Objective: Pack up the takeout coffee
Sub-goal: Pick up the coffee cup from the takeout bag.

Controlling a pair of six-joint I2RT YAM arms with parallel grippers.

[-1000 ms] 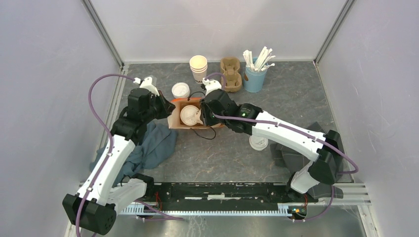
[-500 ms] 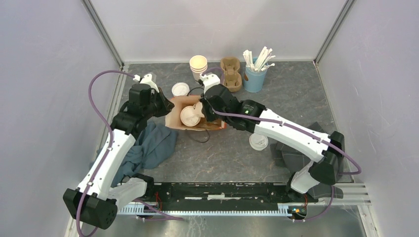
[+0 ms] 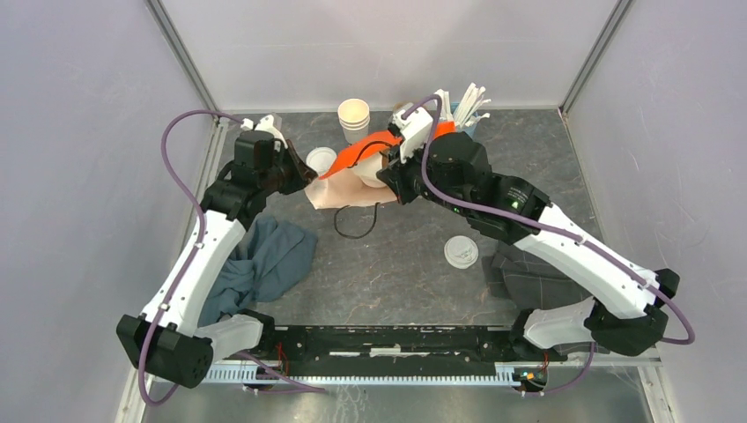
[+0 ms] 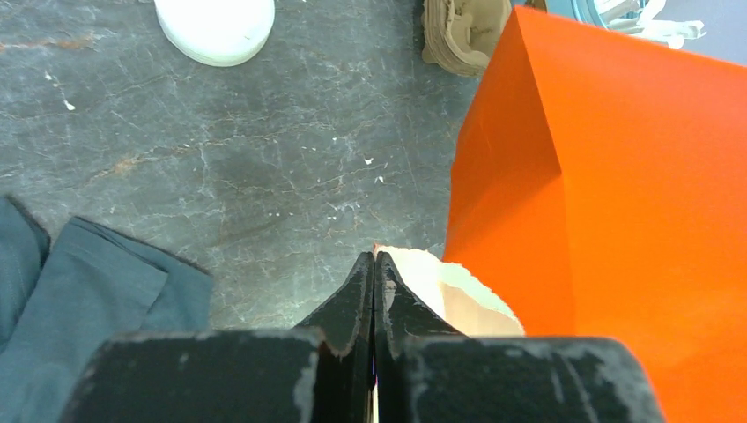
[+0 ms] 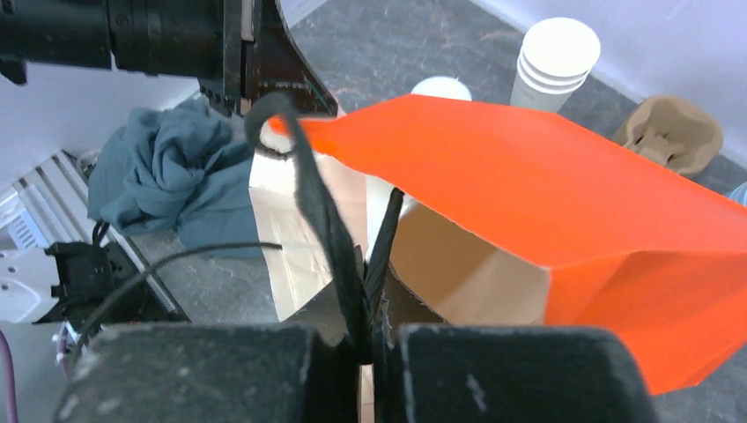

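- Now, at the left gripper (image 4: pixel 374 269): clamps the torn cream rim of the orange paper bag (image 4: pixel 617 220), with the black fingers (image 4: pixel 357 295) pressed flat together and no gap showing.
- At the right gripper (image 5: pixel 370 291): clenches on the opposite rim of the same bag, catching the black cord handle (image 5: pixel 304 185), which loops up past the fingertips.
- Between the 2 grippers: holds the bag tipped, orange side up, its kraft-brown inside open toward the near edge of the table (image 3: pixel 396 282).
- Inside the bag's mouth: shows a pale shape (image 3: pixel 370 174), too hidden to tell whether it is a capped cup.
- In front of the right arm: lies 1 loose white lid flat on the table, well apart from the bag.
- Just beyond the left gripper: sits the loose stack of white lids (image 4: pixel 214 22), near the bag.
- Farther back: stands the stack of lidless cups (image 3: pixel 354 116), with the brown pulp carrier (image 5: pixel 674 132) beside it and the white stirrers (image 3: pixel 469 97) poking up behind the right wrist.
- Under the left arm: lies a crumpled blue-grey cloth (image 3: pixel 273 256).
- Beside the loose white lid, on the right: lies a dark grey cloth (image 3: pixel 528 278).
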